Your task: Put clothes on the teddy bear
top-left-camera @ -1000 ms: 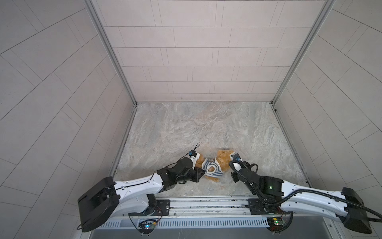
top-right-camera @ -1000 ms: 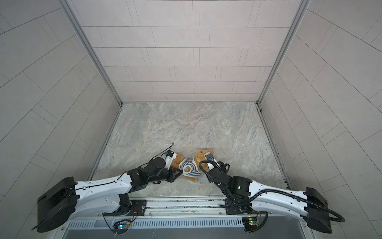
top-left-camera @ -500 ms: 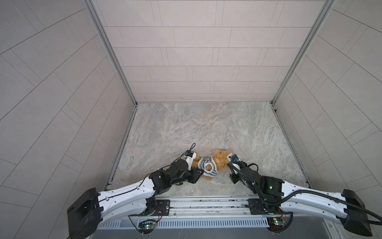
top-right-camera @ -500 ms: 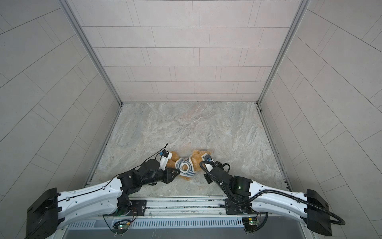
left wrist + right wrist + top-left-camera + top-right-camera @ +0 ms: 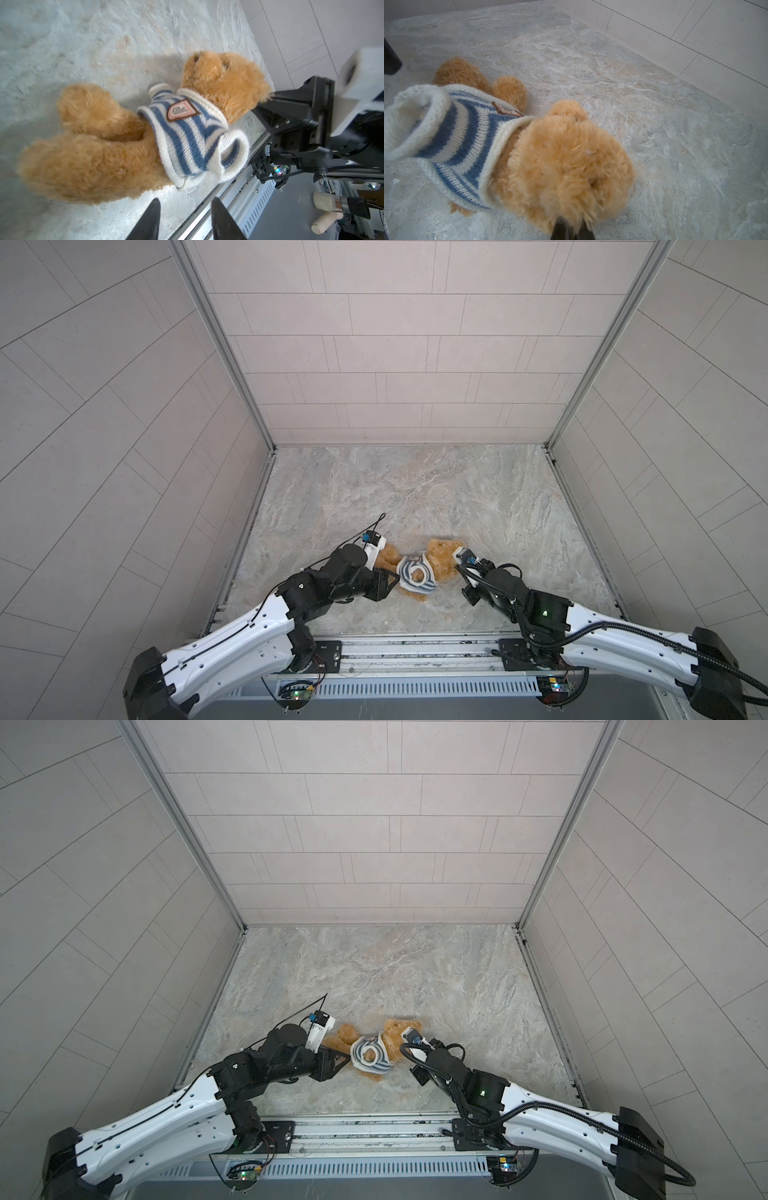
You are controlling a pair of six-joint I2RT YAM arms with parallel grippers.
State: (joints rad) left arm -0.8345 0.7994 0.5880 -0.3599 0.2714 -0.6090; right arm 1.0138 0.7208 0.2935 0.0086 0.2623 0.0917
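Nothing can be read. The one label, a shield-shaped brown-edged patch [image 5: 181,109], sits on the blue-and-white striped knitted sweater [image 5: 187,139] of the fluffy golden-brown teddy bear [image 5: 93,158]; its dark lettering is too blurred.

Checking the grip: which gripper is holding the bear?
The right gripper, shut on the teddy bear at its head fur; the left gripper stands open, holding nothing.

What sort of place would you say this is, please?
Probably a robot lab test cell: plain tiled walls box in a stone-patterned tabletop, and two robot arms are mounted on a metal rail at its front edge.
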